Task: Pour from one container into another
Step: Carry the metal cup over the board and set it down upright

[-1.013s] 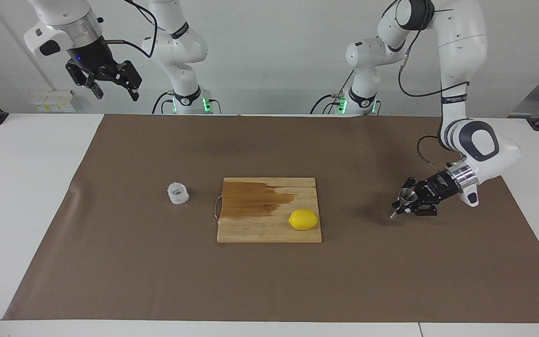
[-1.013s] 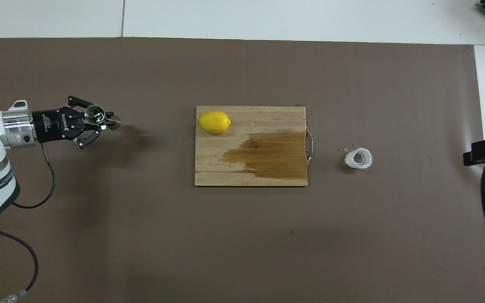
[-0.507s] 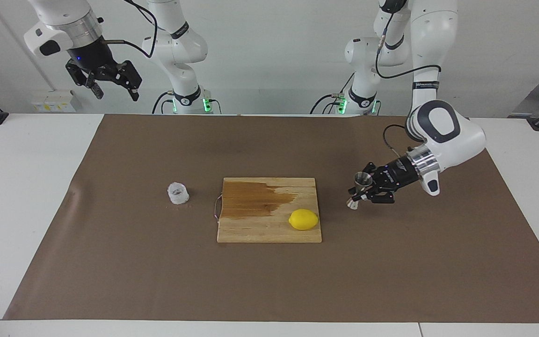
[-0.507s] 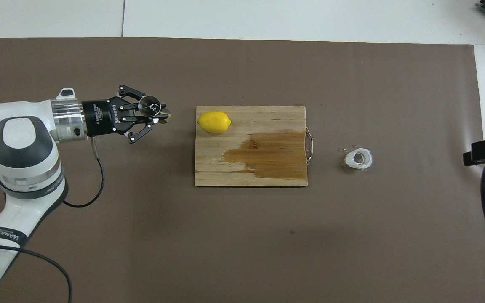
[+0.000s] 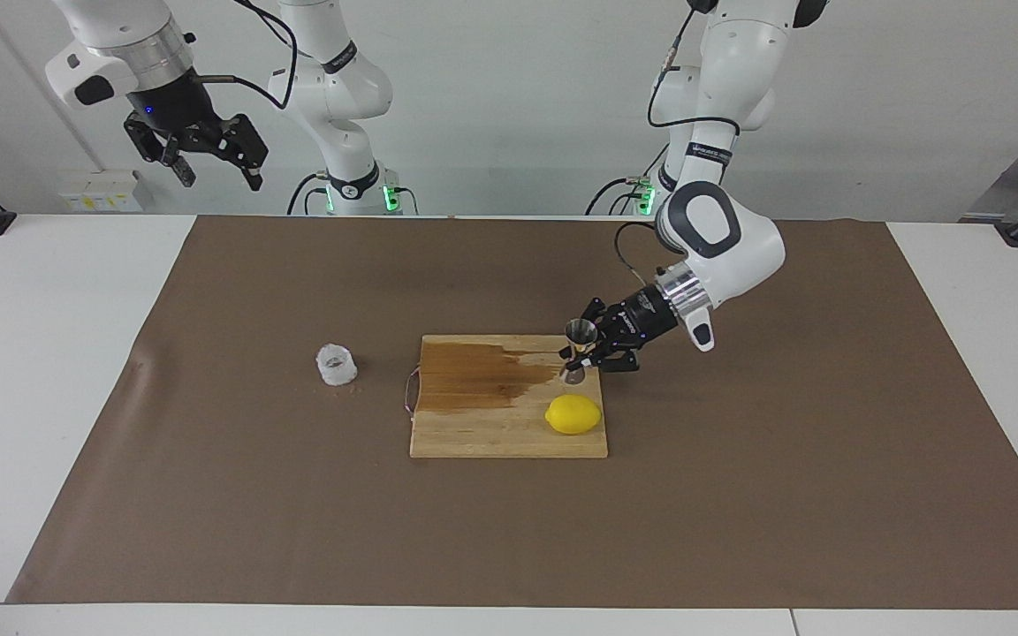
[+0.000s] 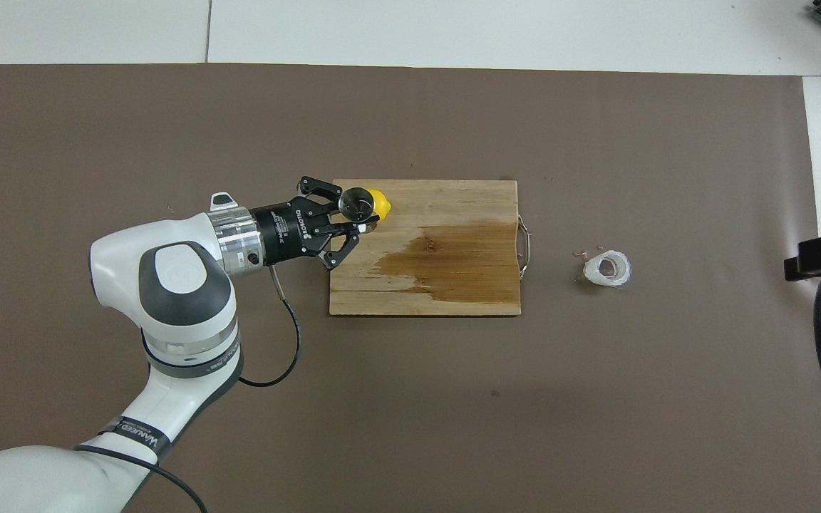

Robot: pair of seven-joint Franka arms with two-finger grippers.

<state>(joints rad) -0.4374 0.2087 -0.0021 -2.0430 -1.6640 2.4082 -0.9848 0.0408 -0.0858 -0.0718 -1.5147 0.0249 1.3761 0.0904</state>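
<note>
Jaws of the left gripper [image 5: 581, 358] are clamped on the narrow waist of the steel jigger [image 5: 578, 350], which hangs upright over the cutting board's [image 5: 500, 433] edge toward the left arm's end of the desk, above the board corner farther from the robots, almost straight over the lemon [image 5: 573, 414]. From overhead the jigger [image 6: 358, 203] covers part of the lemon [image 6: 380, 204], so the two look close. If the jigger is carried low across the board, its lower cone could clip the lemon and send it rolling, or twist the jigger in the grip, since the hold is on a slim, smooth metal neck. A dark wet stain [image 5: 482, 375] covers much of the board, so a jigger set down there might slide. The white crinkled cup [image 5: 336, 365] stands on the brown mat [image 5: 739, 495], off the board toward the right arm's end, well apart from the jigger. Its wall looks thin; a hard squeeze could crush it and spill the contents. The right gripper [image 5: 208, 155] waits high above that end, jaws spread wide and empty.
</note>
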